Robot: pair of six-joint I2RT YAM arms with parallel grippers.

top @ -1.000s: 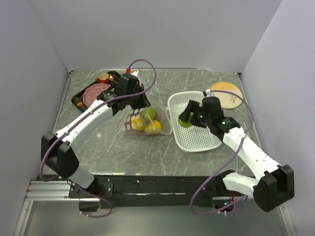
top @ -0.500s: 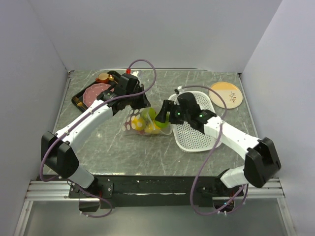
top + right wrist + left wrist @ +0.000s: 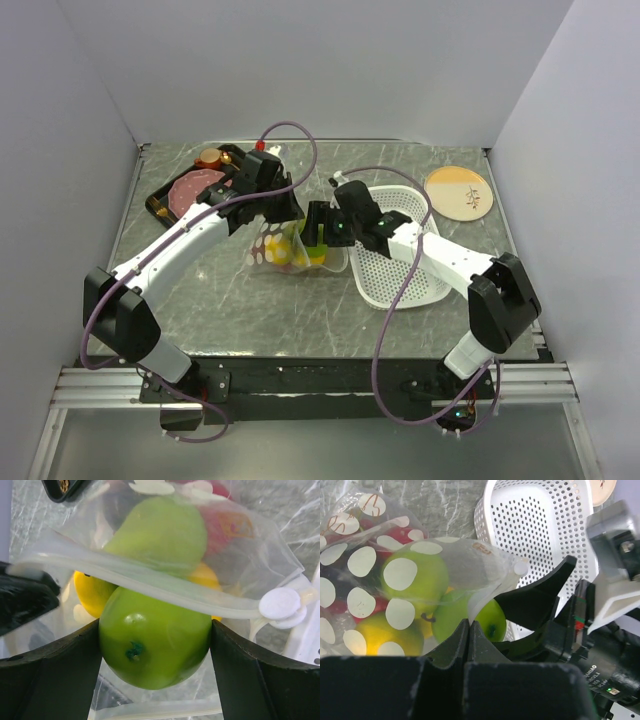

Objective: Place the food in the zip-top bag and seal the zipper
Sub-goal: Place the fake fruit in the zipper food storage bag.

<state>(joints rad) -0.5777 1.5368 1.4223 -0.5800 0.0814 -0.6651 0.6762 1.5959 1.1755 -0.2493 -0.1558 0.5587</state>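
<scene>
The dotted clear zip-top bag (image 3: 272,246) lies mid-table with its mouth toward the basket. My left gripper (image 3: 291,212) is shut on the bag's upper mouth edge (image 3: 475,597) and holds it up. My right gripper (image 3: 318,231) is shut on a green apple (image 3: 155,642) and holds it in the bag's mouth, under the white zipper strip (image 3: 145,587). Inside the bag lie another green apple (image 3: 160,532), yellow citrus (image 3: 92,592) and a red fruit (image 3: 225,527). In the left wrist view the held apple (image 3: 490,620) sits beside the right finger (image 3: 540,597).
The white perforated basket (image 3: 400,270) stands right of the bag. A black tray (image 3: 165,195) with a pink plate and an orange-brown mug (image 3: 210,157) sits at back left. A round plate (image 3: 458,190) lies at back right.
My right gripper has carried the green apple leftward from the basket to the bag's mouth. The left gripper has stayed shut on the bag's edge.
</scene>
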